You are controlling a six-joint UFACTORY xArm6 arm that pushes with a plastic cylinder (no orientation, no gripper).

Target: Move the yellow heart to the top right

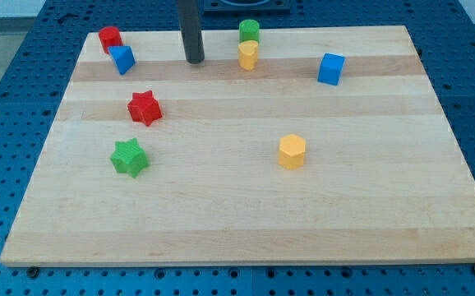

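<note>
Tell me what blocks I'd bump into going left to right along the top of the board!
Red block → blue block → my tip → yellow heart, with the green block straight behind it, so their order is unclear → blue cube.

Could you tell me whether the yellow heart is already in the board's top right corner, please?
Not yet. The yellow heart sits near the top middle, touching the green block; my tip is to its left, apart from it.
</note>
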